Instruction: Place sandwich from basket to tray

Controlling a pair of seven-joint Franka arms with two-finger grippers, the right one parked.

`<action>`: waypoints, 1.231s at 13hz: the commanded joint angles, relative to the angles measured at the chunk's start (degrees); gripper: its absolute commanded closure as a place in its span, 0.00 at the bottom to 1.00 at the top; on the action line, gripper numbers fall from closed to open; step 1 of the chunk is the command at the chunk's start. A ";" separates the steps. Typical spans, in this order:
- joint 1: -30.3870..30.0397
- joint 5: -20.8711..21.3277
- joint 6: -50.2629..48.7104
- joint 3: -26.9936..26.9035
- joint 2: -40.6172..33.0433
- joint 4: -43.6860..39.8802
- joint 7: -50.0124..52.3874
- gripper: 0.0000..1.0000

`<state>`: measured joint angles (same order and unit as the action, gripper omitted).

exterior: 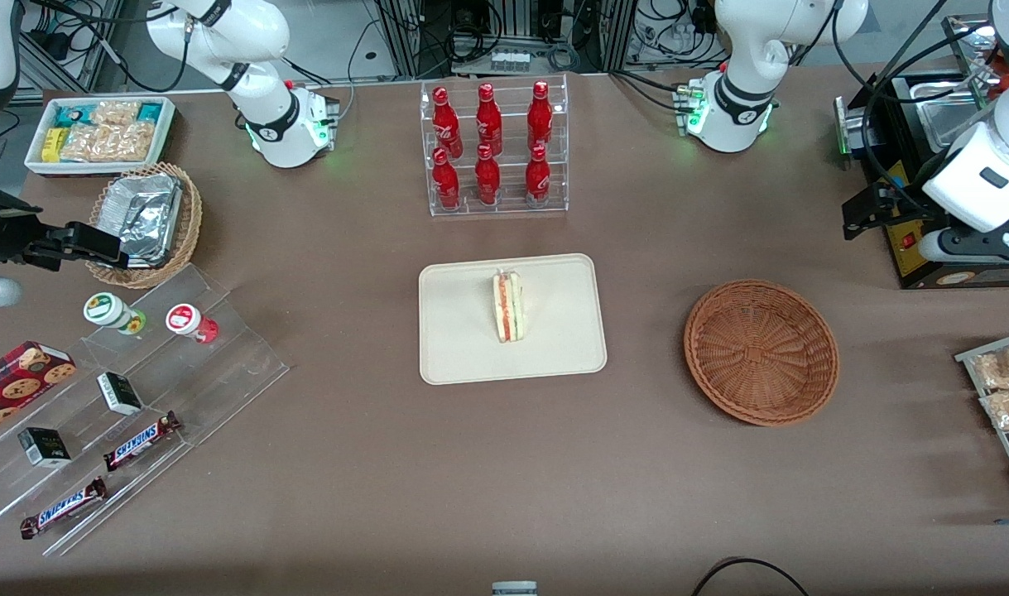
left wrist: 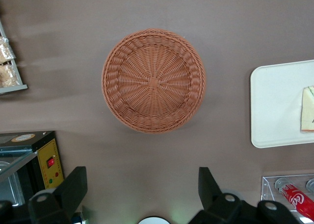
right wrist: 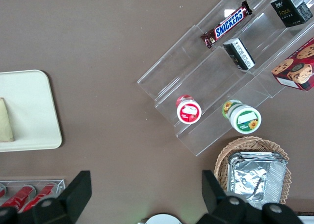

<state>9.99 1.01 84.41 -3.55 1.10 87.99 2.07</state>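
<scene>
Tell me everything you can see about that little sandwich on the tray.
The sandwich is a small wedge of white bread with pink-red and green filling layers showing along its cut face. It stands on edge near the middle of the cream tray, touching only the tray floor. The round reddish-brown basket sits empty beside the tray, toward the working arm's end. The gripper is up above the table near the basket, jaws open, holding nothing.

Tool (left wrist: 142,194) spread, high over basket (left wrist: 153,80); bottle rack (exterior: 494,149) flanks tray (exterior: 463,348).
</scene>
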 commanded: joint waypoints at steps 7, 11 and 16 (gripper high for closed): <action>-9.90 -0.31 -0.73 11.91 0.14 -2.92 0.39 0.00; -7.97 -0.66 -4.78 6.90 -1.71 -2.65 0.21 0.00; -8.05 -2.24 -4.95 4.61 -1.98 -2.47 0.13 0.00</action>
